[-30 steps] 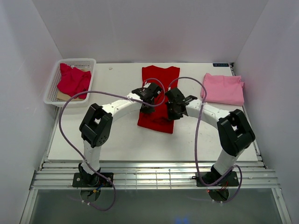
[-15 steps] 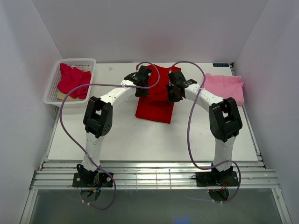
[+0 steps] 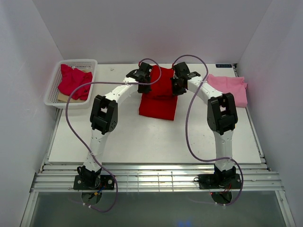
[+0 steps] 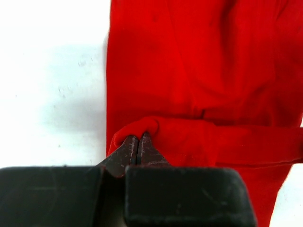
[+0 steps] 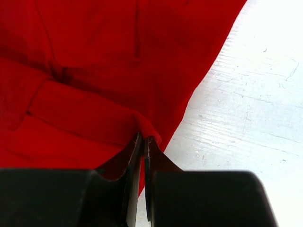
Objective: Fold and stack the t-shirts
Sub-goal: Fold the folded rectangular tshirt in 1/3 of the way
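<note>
The bright red t-shirt (image 3: 158,97) lies at the table's middle back, its near end folded up and over toward the far end. My left gripper (image 3: 144,81) is shut on the shirt's left edge (image 4: 137,127). My right gripper (image 3: 178,82) is shut on its right edge (image 5: 147,130). Both hold the folded layer over the shirt's far half. The light pink t-shirt (image 3: 227,89) lies folded at the back right. The crimson-red t-shirt (image 3: 74,80) is crumpled in the basket.
A white mesh basket (image 3: 53,87) stands at the back left. White walls close the table on three sides. Purple cables loop from both arms over the table. The table's near edge has metal rails (image 3: 156,177).
Both grippers moved toward the back wall, carrying the red shirt's near hem up and over, so the shirt is now shorter and folded on itself.
</note>
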Motion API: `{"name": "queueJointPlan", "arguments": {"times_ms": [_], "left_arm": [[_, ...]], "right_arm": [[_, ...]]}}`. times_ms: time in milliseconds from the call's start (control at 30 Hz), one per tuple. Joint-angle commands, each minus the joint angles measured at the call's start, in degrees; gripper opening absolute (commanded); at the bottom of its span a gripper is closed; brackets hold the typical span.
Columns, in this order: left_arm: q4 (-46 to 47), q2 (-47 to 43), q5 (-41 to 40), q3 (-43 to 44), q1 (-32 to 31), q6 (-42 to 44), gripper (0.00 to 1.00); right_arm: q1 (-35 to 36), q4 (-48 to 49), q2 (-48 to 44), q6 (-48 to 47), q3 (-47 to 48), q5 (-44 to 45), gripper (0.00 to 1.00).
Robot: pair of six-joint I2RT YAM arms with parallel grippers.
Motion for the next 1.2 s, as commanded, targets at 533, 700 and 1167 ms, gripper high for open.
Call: {"name": "queueJointPlan", "arguments": {"times_ms": [533,700,1167], "left_arm": [[10.98,-18.64,-7.78,-11.26,-2.22,-4.18,0.63],[14.34,-18.82,0.03,-20.52,-5.65,-8.75,0.00],[22.87,-11.26,2.07,-29.58,-8.73,-9.63,0.00]], "right_arm": [[-0.42,3.71,-10.30,-2.72,-1.60,-3.27,0.40],[-0.15,3.36,-7.23,0.44,-3.36,-12.68,0.08],[1.96,8.89,-2.57,6.69,-5.91,-22.01,0.08]]}}
